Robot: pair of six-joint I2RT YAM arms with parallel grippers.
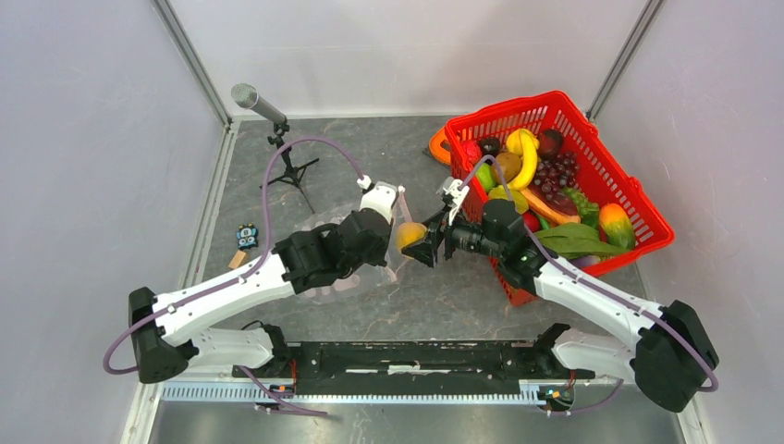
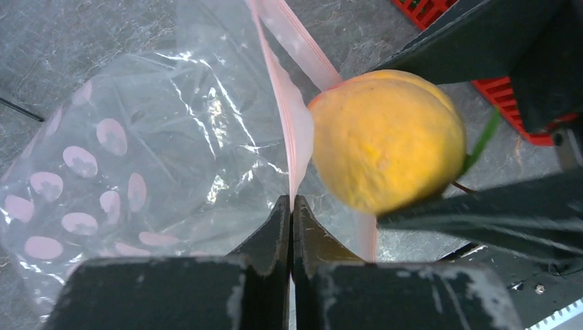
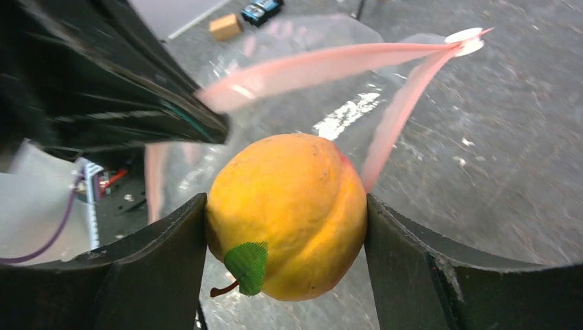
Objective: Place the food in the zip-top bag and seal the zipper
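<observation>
Right gripper [image 3: 285, 213]: jaws spread wide, clamping a round yellow-orange plastic peach [image 2: 385, 141] with a green leaf.
Left gripper [image 2: 291, 206]: pinched closed on the pale-pink zipper strip [image 2: 292, 130] of the clear dotted plastic bag [image 2: 158, 137].
Peach: just left of the red mesh plastic basket [image 1: 610, 176].
Bag: farther left of the basket.
Other toy fruits and vegetables [image 1: 545, 176]: inside the basket.

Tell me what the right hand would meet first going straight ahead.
Probably the open mouth of the zip-top bag: the yellow-orange fruit in the right hand faces the gap between the zipper lips, one pinched by the left hand. It may brush a lip; depth unclear.
</observation>
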